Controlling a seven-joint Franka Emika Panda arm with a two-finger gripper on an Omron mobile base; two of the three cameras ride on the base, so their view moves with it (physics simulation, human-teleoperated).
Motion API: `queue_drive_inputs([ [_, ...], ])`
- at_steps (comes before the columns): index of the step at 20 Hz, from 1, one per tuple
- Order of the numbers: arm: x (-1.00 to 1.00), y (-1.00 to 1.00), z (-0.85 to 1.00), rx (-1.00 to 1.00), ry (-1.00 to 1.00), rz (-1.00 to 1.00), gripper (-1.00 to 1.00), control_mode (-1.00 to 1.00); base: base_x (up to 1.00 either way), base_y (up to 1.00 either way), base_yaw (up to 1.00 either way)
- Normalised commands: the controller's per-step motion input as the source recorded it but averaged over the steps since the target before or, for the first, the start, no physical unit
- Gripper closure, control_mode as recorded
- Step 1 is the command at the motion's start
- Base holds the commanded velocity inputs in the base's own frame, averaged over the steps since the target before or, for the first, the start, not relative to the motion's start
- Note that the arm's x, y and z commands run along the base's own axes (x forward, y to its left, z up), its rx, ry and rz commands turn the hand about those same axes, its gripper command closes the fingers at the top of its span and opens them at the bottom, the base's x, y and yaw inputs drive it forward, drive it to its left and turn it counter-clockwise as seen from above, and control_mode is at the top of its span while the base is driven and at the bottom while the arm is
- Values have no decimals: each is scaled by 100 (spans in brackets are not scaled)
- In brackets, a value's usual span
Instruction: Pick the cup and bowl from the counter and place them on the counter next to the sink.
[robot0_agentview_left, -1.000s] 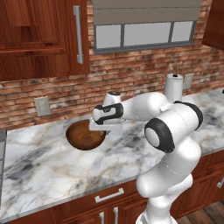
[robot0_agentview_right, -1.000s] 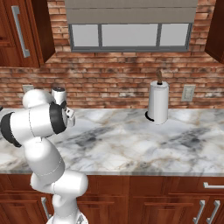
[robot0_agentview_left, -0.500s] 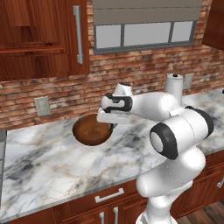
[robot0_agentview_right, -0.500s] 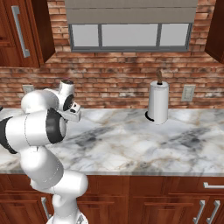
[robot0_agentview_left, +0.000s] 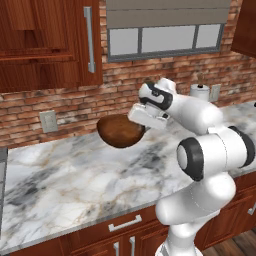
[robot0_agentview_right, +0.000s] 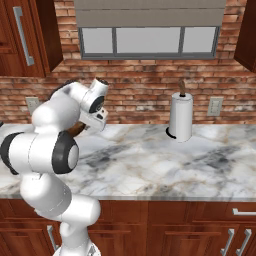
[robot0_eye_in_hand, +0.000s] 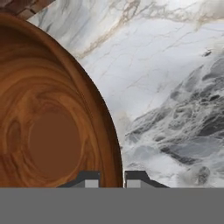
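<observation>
The dark brown wooden bowl (robot0_agentview_left: 119, 131) hangs tilted above the marble counter (robot0_agentview_left: 75, 175), close to the brick wall. My gripper (robot0_agentview_left: 141, 121) is shut on the bowl's right rim. In the hand view, the bowl (robot0_eye_in_hand: 48, 127) fills the left half and its rim runs down between the two fingertips of the gripper (robot0_eye_in_hand: 112, 179). From the right base view, a sliver of the bowl (robot0_agentview_right: 76, 130) shows behind the arm, beside the gripper (robot0_agentview_right: 90, 126). The cup and the sink are out of view.
A paper towel roll (robot0_agentview_right: 180, 119) stands on the counter at the back right, also seen as the roll (robot0_agentview_left: 200, 92) behind the arm. Wall outlets (robot0_agentview_left: 48, 121) sit on the brick. Upper wood cabinets (robot0_agentview_left: 45, 40) hang at the left.
The bowl has come up off the counter and moved right with the gripper, tilting as it rose. The arm has swung right and upward.
</observation>
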Motion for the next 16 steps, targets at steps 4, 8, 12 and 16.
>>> queue_drive_inputs([
  [4,-19,-52,69,3,20,0,100,-100,0,0,0],
  [8,-57,-51,47,0,18,0,100,-100,0,0,0],
  [12,-86,-34,23,0,17,3,100,-100,0,0,0],
  [16,-98,-18,4,0,15,7,100,-100,0,0,0],
])
